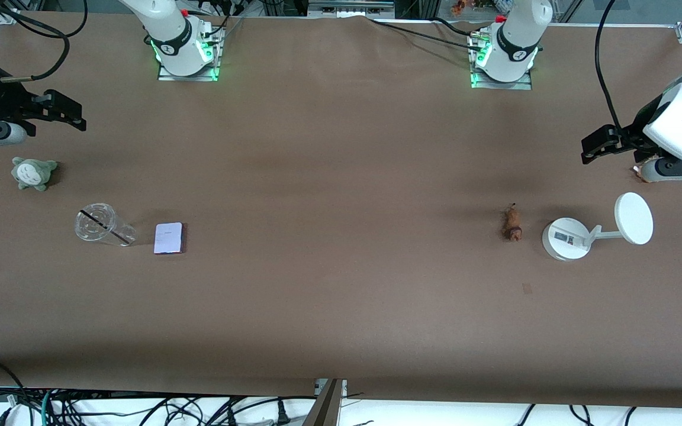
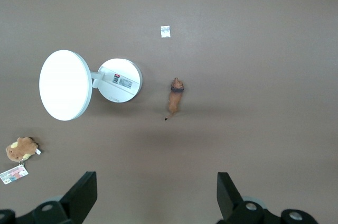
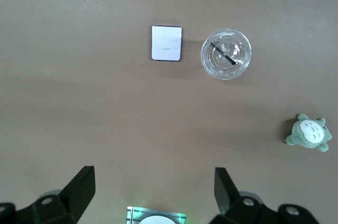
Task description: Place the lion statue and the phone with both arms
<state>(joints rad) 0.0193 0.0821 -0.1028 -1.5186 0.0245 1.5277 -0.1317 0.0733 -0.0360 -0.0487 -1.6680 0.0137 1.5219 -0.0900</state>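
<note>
On the brown paper-covered table, the flat pale-lavender rounded-rectangle phone lies toward the right arm's end, just beside a clear plastic cup. It looks stiff, slick and thin, so a pinch across its short edges seems safest. The tiny orange-brown lion statue lies toward the left arm's end, near a white round stand with a disc. It is probably light and rigid, best gripped across its body. Farther from the camera sits a grey-green plush. The right gripper hangs above that plush with fingers spread, empty. The left gripper hangs above the stand, likewise released.
</note>
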